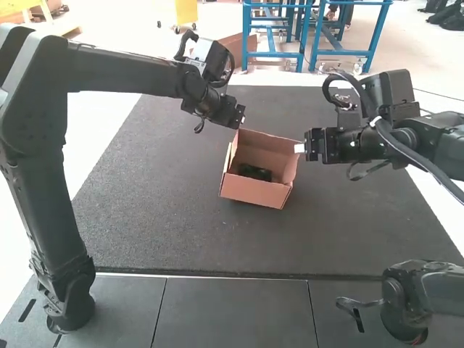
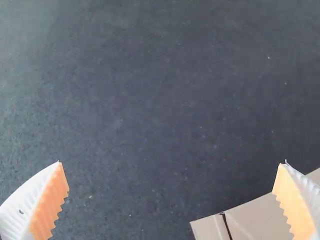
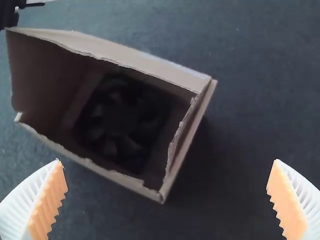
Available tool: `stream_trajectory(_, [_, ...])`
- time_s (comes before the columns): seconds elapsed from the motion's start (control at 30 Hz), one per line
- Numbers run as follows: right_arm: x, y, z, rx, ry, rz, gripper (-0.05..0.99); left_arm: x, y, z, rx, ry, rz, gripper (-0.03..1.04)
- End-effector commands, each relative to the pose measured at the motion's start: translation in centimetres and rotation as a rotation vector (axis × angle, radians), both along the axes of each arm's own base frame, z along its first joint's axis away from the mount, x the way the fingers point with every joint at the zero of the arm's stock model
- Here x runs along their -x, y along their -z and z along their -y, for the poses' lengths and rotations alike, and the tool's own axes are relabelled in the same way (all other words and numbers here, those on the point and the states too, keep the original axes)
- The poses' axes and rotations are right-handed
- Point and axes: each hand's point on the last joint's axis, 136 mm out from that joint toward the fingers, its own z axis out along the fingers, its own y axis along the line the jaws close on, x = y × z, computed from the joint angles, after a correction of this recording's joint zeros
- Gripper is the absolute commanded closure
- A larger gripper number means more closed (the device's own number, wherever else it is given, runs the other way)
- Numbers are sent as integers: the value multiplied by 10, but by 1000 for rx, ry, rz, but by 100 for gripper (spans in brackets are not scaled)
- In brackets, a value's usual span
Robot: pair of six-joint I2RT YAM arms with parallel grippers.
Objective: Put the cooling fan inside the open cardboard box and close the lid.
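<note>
The left claw hangs released. Its ribbed white fingers are spread wide, the orange pads face each other, and there is nothing between them. It sits in the air over the far left corner of the box, a little above the rim. In the left wrist view a corner of a flap shows just beside one finger, with dark mat under the rest.

The right claw is released too. Its fingers are wide apart and hold nothing. It comes in level from the right, with a white fingertip right at the box's right-hand top edge. From where I stand I cannot tell whether it touches the cardboard.

The box stands upright near the middle of the mat, top open. Its flaps are raised rather than folded over, and their edges look rough and torn in the right wrist view. The near wall is plain brown.

The fan is inside, lying flat on the bottom. It is a dark square shape and its blades can just be made out in the shadow.
</note>
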Motion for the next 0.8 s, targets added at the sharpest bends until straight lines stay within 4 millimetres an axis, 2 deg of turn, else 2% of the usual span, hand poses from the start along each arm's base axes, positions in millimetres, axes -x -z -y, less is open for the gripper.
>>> stream_trajectory(0.0, [0, -7, 2, -11, -1, 24, 1, 1, -11, 8, 23, 19, 18, 4])
stream_trajectory(0.1, [1, -6, 2, -13, -5, 21, 2, 11, 1, 12, 0, 47, -22, 4])
stream_trajectory(0.47, [-3, -16, 0, -37, 1, 46, 2, 73, 77, 17, -95, 148, -252, 4])
stream_trajectory(0.6, [-8, -27, 8, -54, 26, 70, 2, 91, 99, 20, -115, 172, -294, 4])
stream_trajectory(0.77, [-11, -30, 20, -70, 57, 73, 2, 109, 123, 32, -130, 217, -318, 4])
